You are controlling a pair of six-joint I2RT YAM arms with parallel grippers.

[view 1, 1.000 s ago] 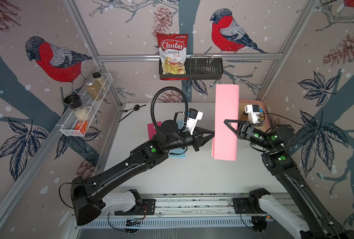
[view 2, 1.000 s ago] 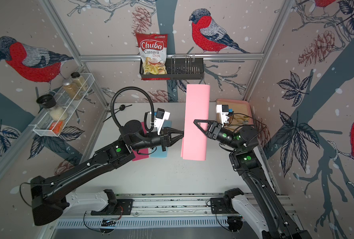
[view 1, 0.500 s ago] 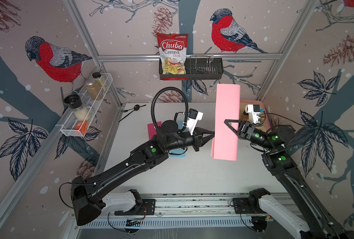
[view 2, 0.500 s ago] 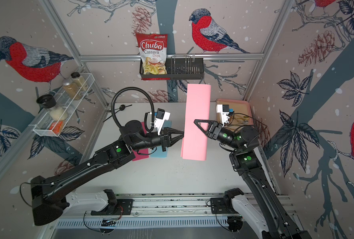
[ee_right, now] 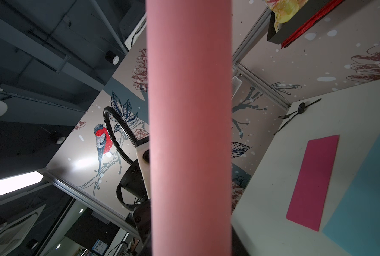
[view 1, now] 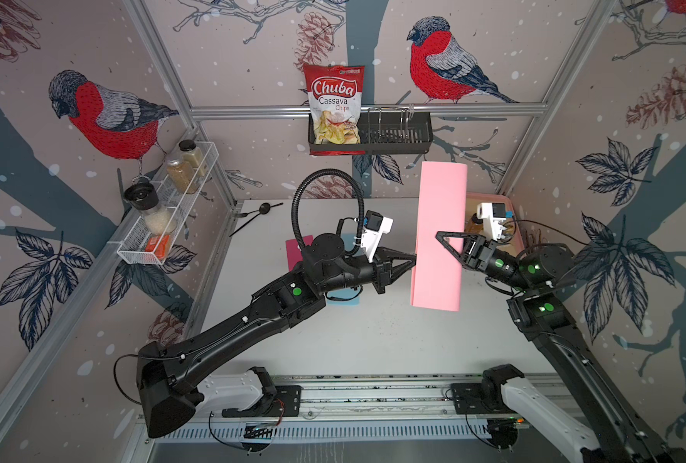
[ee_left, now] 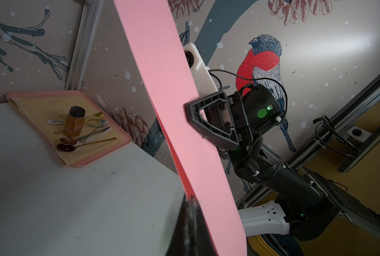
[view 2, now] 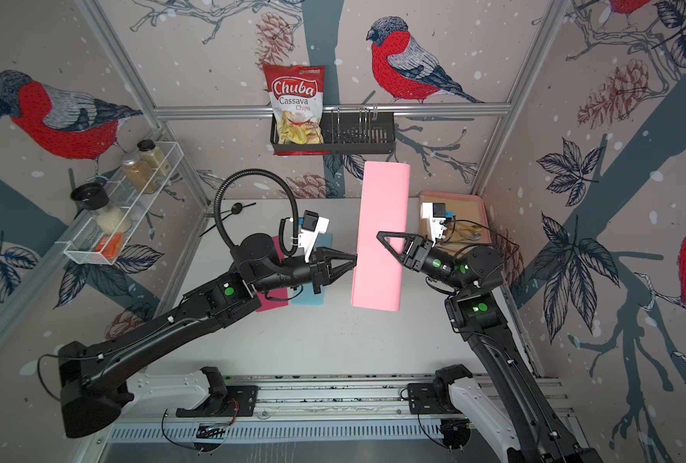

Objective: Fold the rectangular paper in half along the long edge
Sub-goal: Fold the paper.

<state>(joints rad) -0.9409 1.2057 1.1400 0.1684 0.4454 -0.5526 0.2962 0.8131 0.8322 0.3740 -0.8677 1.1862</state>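
The pink paper (view 1: 439, 224) hangs upright in mid-air above the white counter (view 1: 373, 340). It is doubled into a long, narrow loop, and the bend is rounded and uncreased. The left jaws are closed, pinching the long edge where two layers meet. The right jaws straddle the opposite long side. One black finger (ee_left: 190, 108) lies on the matte face and its mate is hidden, so I cannot tell whether they grip. Flat magenta (ee_right: 313, 181) and blue (ee_right: 366, 199) sheets lie side by side beneath the left arm.

paper (view 1: 439, 236): pink | magenta sheet (ee_right: 313, 181) | blue sheet (ee_right: 366, 199) | tray (ee_left: 47, 93): pink rim | wall (view 1: 253, 60): red-bird print
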